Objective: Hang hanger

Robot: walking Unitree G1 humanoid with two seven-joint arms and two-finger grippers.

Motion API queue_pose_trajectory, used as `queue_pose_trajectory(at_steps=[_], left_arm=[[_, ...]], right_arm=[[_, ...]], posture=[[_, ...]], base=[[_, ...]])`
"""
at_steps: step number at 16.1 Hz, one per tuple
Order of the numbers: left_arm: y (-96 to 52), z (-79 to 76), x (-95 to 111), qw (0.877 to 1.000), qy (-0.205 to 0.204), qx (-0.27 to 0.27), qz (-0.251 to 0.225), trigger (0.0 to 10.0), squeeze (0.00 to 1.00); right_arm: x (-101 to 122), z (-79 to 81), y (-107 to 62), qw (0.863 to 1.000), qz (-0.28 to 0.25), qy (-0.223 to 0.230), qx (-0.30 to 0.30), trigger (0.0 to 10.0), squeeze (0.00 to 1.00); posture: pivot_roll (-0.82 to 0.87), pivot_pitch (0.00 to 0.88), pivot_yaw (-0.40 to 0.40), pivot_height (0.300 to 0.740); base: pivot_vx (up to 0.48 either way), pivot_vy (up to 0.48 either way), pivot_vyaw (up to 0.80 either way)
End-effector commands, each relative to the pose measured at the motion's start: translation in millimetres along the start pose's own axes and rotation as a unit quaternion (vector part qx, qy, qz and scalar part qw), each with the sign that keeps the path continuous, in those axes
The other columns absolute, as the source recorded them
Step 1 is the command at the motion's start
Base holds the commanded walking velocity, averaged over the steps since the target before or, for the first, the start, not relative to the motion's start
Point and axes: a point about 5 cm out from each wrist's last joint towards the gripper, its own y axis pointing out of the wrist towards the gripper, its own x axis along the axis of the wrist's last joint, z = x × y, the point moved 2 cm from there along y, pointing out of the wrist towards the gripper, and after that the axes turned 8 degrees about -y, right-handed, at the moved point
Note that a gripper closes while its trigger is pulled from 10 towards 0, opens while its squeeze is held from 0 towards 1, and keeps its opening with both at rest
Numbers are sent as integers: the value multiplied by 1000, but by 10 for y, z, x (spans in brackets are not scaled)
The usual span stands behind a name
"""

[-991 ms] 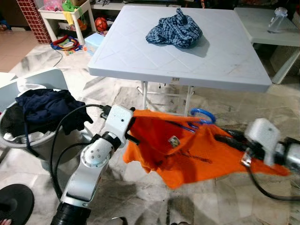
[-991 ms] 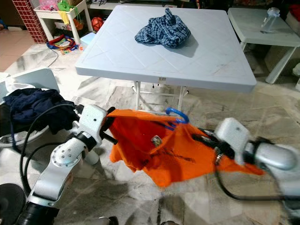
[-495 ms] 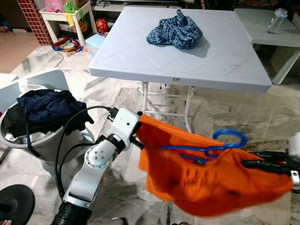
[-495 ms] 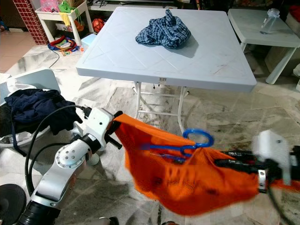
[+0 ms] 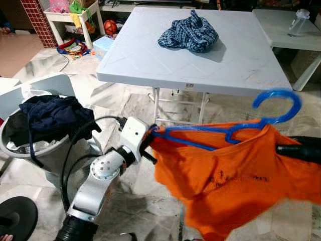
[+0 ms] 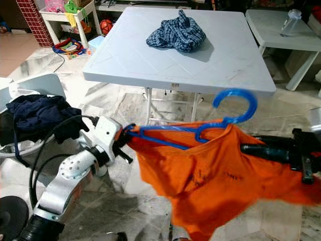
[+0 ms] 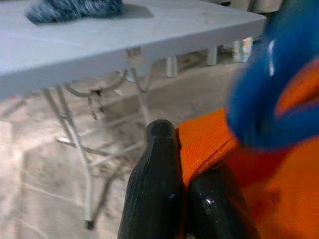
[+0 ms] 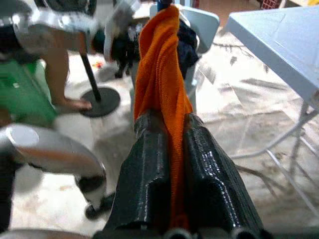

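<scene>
An orange shirt point(image 5: 225, 175) hangs stretched between my two grippers, low in front of the table. A blue plastic hanger point(image 5: 215, 134) sits inside its neck, tilted, with the hook point(image 5: 278, 103) sticking up above the collar on the right. My left gripper point(image 5: 150, 136) is shut on the shirt's left shoulder, right at the hanger's end. In the left wrist view the gripper point(image 7: 183, 159) pinches orange cloth beside the blurred blue hanger point(image 7: 264, 99). My right gripper point(image 5: 278, 149) is shut on the shirt's right shoulder; the right wrist view shows the gripper point(image 8: 171, 122) clamping a fold of it.
A white table point(image 5: 150, 60) stands just ahead with a blue plaid garment point(image 5: 188, 32) on it. A laundry basket point(image 5: 35, 150) of dark clothes is on my left. A person's leg point(image 8: 65, 74) stands by a black disc base point(image 5: 15, 218). A second white table point(image 5: 281, 30) stands to the right.
My right arm has lifted and pulled the shirt taut. The hanger has swung up from lying in the cloth, so its hook now stands above the collar. My right gripper moved right.
</scene>
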Motion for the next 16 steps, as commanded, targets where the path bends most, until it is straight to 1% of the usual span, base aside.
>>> queue_pose_trajectory(at_steps=[1, 2, 3, 4, 5, 7, 9, 10, 11, 13, 14, 15, 16], left_arm=[[-278, 463, -370, 990, -46, 108, 79, 2941, 0], [-292, 481, -379, 990, -47, 111, 78, 10000, 471], [-268, 457, -337, 990, -76, 100, 60, 10000, 1000], [-250, 419, -326, 990, -86, 91, 58, 10000, 1000], [-229, 365, -302, 992, -85, 84, 50, 10000, 1000], [-205, 289, -286, 992, -88, 79, 40, 10000, 1000], [-155, 150, -299, 995, -71, 66, 39, 10000, 1000], [-117, 9, -317, 998, -28, 38, 45, 10000, 1000], [-101, -81, -320, 999, -4, 18, 46, 10000, 1000], [-82, -218, -308, 999, 16, -18, 42, 10000, 1000], [-83, -369, -246, 996, 44, -72, 29, 10000, 1000], [-88, -416, -223, 994, 52, -90, 25, 10000, 1000], [-101, -466, -208, 988, 94, -117, 26, 10000, 1000]], right_arm=[[281, -99, -244, 996, -57, -41, -59, 10000, 0], [221, -66, -188, 997, -45, -38, -52, 10000, 0], [181, -56, -151, 997, -48, -29, -51, 10000, 0], [174, -64, -129, 996, -64, -18, -55, 10000, 0], [150, -88, -87, 995, -73, -13, -70, 10000, 0], [109, -161, 18, 991, -77, -18, -107, 10000, 0], [64, -211, 269, 985, -94, -16, -141, 10000, 0], [21, -233, 469, 982, -96, -28, -163, 10000, 0], [1, -261, 577, 978, -101, -22, -179, 10000, 0], [-42, -296, 760, 974, -100, -15, -201, 10000, 0], [-150, -327, 974, 971, -70, -7, -229, 10000, 0], [-195, -344, 1032, 969, -55, -6, -241, 10000, 0], [-296, -336, 1181, 967, -27, -27, -253, 10000, 0]], posture=[[-49, 115, 10, 740], [-49, 115, 10, 740], [-47, 116, 9, 740], [-42, 115, 6, 740], [-42, 114, 4, 740], [-42, 114, 3, 740], [-41, 114, 2, 740], [-38, 113, 1, 740], [-37, 113, 0, 740], [-32, 113, -4, 740], [-32, 113, -7, 740], [-33, 114, -8, 740], [-29, 112, -11, 740]], base=[[0, 0, 0], [0, 0, 0], [0, 0, 0], [0, 0, 0], [0, 0, 0], [0, 0, 0], [0, 0, 0], [0, 0, 0], [0, 0, 0], [0, 0, 0], [0, 0, 0], [0, 0, 0], [0, 0, 0]])
